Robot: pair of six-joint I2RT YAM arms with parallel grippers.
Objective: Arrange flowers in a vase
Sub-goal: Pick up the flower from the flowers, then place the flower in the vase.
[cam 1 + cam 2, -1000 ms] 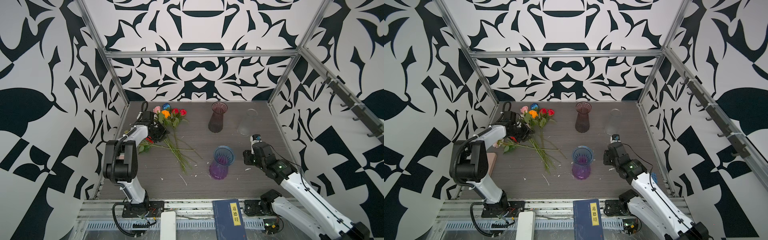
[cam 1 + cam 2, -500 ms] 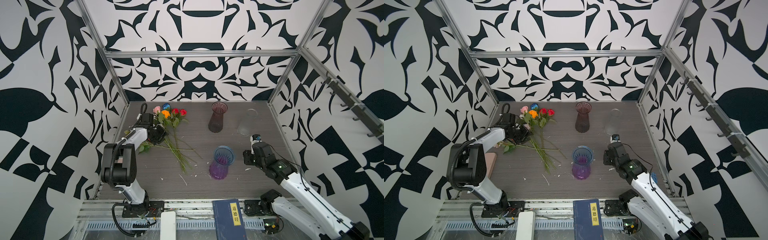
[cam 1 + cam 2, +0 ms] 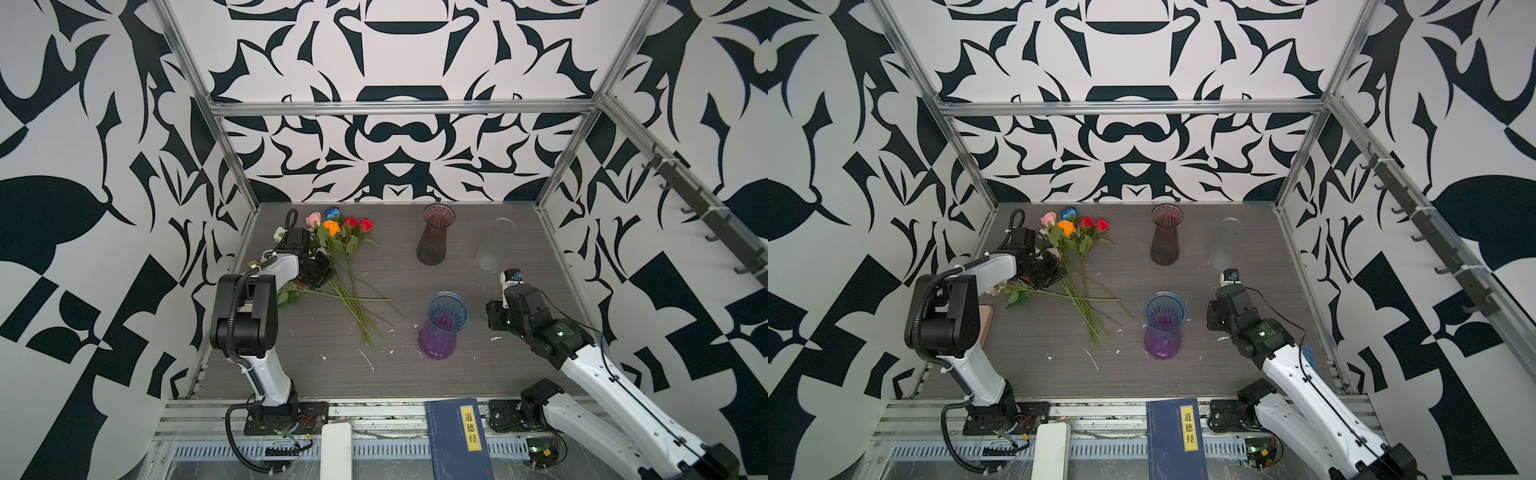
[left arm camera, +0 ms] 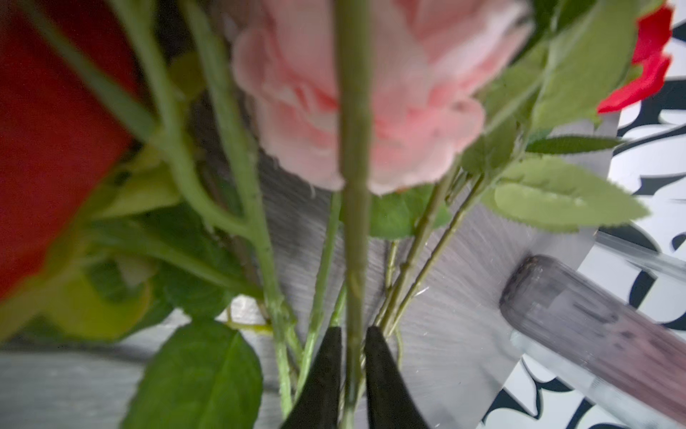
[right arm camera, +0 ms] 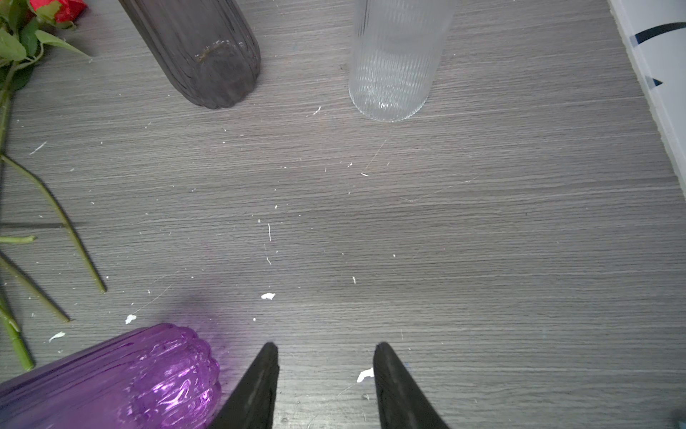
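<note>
Only writing anyone's reading here is sitting on the blue book (image 3: 459,440) at the front edge: a yellow strip down the cover is saying 道德经. Nothing else is showing a label.

The flowers (image 3: 338,237) are lying in a loose bunch on the table (image 3: 415,374) at the back left. The pink, blue, orange and red heads are pointing at the back wall, and the thin green stems are fanning out toward the middle. Up close, the leaves are looking matte with saw-toothed edges.

The left gripper (image 4: 352,334) is sitting down in that bunch. Its black tapered fingers are pinching nearly together on one knobbly stem (image 4: 354,223), which is running across a soft, ruffled pink bloom (image 4: 408,111).

The right gripper (image 5: 326,347) is hovering over bare table with its fingers spread apart, gripping nothing, just beside the purple vase (image 5: 111,379). That vase is standing upright near the front middle. It's see-through ribbed glass with a bulgy base and a flared bluish rim.

Further back, a smoky dark vase (image 3: 434,245) with the same fluted shape is standing next to a clear vase (image 3: 492,249), a straight cylinder with fine vertical ribs.

The table is showing a grey wood grain, and white flecks are lying scattered over it.
</note>
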